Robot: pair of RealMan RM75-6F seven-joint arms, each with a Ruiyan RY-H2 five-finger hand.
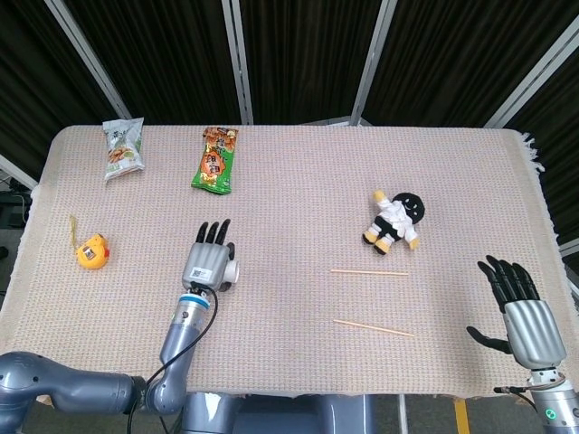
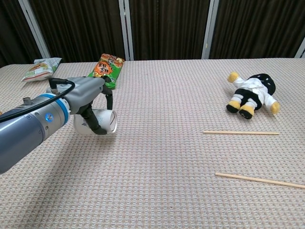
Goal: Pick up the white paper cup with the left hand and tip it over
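Note:
The white paper cup [image 2: 99, 123] lies on its side under my left hand [image 2: 88, 93], its open mouth turned to the right and toward the chest camera. One finger curls behind the cup's far side and the thumb runs across its near side, gripping it just above the cloth. In the head view only a sliver of the cup [image 1: 232, 271] shows beside my left hand [image 1: 208, 260]. Whether the cup touches the table I cannot tell. My right hand [image 1: 518, 306] hovers at the table's near right corner, fingers spread, holding nothing.
A green snack bag [image 1: 215, 159] and a pale snack bag [image 1: 121, 147] lie at the back left. A yellow tape measure [image 1: 91, 250] sits at the left. A plush doll [image 1: 395, 220] and two wooden sticks [image 1: 369, 272] [image 1: 374, 328] lie right of centre.

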